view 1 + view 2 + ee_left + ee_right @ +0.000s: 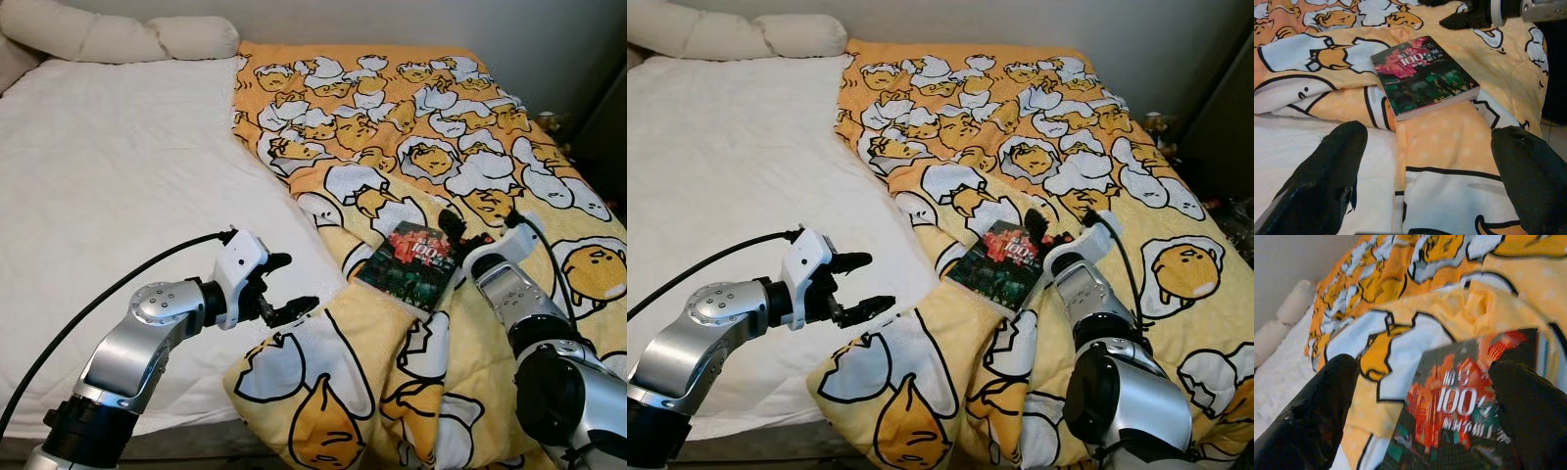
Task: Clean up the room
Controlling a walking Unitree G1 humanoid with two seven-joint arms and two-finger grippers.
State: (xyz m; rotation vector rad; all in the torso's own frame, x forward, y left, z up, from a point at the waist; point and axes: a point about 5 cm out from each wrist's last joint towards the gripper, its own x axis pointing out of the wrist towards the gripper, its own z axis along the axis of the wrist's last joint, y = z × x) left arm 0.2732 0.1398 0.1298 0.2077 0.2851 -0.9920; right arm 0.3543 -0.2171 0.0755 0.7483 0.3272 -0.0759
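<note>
Yellow egg-print quilt (411, 147) is spread over a white bed (118, 196), and a dark paperback book (411, 262) lies on it. Open fingers of the right gripper (462, 231) are held at its far edge; a squarer approach is advised. The left gripper (286, 288) is held open nearby.

We count one book (411, 261) lying just past the spread fingertips (1528, 396) of our right gripper (462, 232), one yellow egg-print blanket (411, 137) beneath it and ahead of our left gripper (284, 286), and two pillows (108, 37) far beyond both.
</note>
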